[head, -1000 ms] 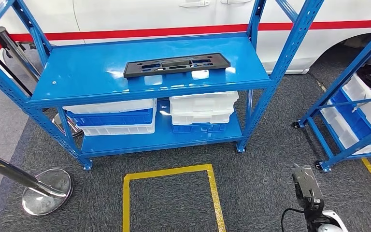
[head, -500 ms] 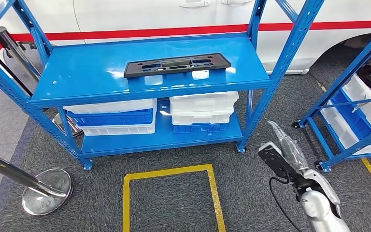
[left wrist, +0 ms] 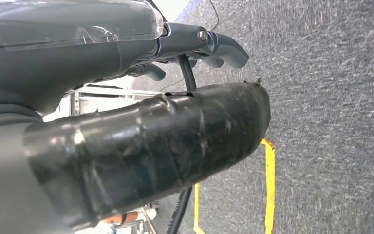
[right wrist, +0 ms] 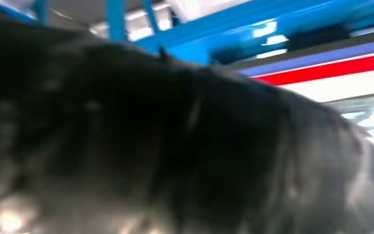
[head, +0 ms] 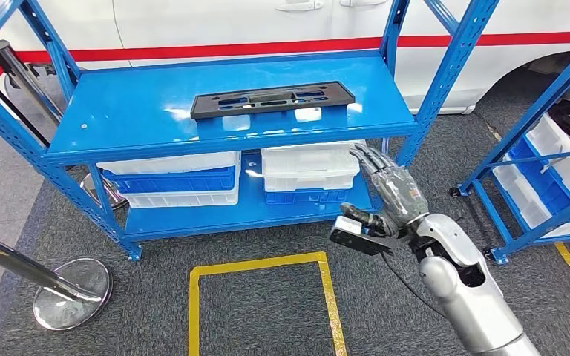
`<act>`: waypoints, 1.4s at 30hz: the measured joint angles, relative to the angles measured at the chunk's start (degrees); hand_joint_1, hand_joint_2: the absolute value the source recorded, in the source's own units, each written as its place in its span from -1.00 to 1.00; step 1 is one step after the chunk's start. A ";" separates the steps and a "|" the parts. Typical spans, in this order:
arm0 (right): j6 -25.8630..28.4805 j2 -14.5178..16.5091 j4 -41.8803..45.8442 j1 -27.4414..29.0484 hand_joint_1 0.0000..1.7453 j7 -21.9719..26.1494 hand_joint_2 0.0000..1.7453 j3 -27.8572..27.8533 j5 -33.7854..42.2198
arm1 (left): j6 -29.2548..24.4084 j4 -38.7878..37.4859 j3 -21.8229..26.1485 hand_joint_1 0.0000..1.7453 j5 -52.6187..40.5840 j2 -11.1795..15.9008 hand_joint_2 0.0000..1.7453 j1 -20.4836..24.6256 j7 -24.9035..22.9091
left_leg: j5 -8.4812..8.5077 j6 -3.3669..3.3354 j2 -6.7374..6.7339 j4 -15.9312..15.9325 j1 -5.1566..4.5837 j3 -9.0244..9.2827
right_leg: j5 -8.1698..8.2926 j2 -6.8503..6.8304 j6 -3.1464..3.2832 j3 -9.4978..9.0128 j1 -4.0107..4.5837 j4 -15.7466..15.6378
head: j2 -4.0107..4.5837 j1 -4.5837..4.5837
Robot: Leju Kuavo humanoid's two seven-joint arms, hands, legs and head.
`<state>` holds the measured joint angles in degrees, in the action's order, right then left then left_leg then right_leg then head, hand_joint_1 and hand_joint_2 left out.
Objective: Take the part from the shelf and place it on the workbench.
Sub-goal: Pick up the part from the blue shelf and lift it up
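Note:
The part [head: 272, 99], a flat black plate with slots, lies on the top board of the blue shelf [head: 141, 111]. My right hand [head: 386, 194] is raised in front of the shelf's right post, below and to the right of the part, fingers stretched out and holding nothing. The right wrist view is blurred, with the dark thumb [right wrist: 175, 146] up close and the blue shelf [right wrist: 253, 34] beyond it. My left hand [left wrist: 126, 122] hangs over the grey carpet with nothing in it, its fingers [left wrist: 219, 48] apart from the thumb.
White and blue bins [head: 312, 169] are stacked on the lower board. A yellow floor square [head: 263, 265] lies before the shelf. A chrome stanchion base [head: 73, 293] stands at the left, a second blue rack [head: 549, 185] at the right, a white car behind.
My right arm has swung up from the bottom right corner toward the shelf front, and the hand now faces the lower board. The part has not moved.

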<state>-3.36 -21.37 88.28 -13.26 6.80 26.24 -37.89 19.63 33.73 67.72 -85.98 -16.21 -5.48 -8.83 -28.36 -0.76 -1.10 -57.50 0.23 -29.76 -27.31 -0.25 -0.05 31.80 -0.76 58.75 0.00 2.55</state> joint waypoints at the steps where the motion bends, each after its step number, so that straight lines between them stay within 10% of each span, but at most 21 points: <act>1: 0.18 -0.22 0.00 -0.96 -1.00 0.00 -1.00 1.23 -0.90 | 0.49 0.35 0.29 -1.00 -0.35 -0.27 -1.00 -0.03 0.14 | 0.00 0.00 0.00 0.00 0.00 0.00 | 0.00 0.00 0.00 0.00 0.00 0.00 | 0.00 0.00; 16: 1.72 -2.00 -1.15 -11.12 -1.00 -0.26 -1.00 14.17 -9.09 | 7.04 3.86 2.96 -1.00 -2.78 -2.94 -1.00 -0.44 2.08 | 0.00 0.00 -0.03 -0.07 0.00 -0.09 | 0.03 0.02 -0.04 0.09 0.00 0.01 | 0.00 -0.01; 37: 1.67 -2.39 -2.62 -13.99 -1.00 -0.43 -1.00 18.23 -7.87 | 9.28 6.20 1.75 -1.00 3.00 -3.43 -1.00 -2.28 1.88 | 0.00 -0.01 -0.02 -0.08 0.00 -0.10 | 0.03 0.03 -0.04 0.10 0.00 0.01 | 0.00 -0.01; 42: 1.71 -2.75 -3.15 -15.76 -1.00 -0.57 -1.00 20.05 -6.29 | 10.95 10.89 -7.27 -1.00 21.74 -3.69 -1.00 -6.67 -7.82 | 1.12 -1.62 -0.35 1.77 0.48 0.56 | -0.57 0.19 -1.22 0.54 -0.31 0.71 | 0.00 0.02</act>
<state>-1.64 -24.12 85.13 -29.02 6.22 46.29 -44.18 30.58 44.62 60.45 -64.24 -19.90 -12.15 -16.65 -27.24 -2.37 -1.45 -55.73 0.71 -29.20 -27.88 -0.06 -1.27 32.34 -1.07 59.46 0.00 2.57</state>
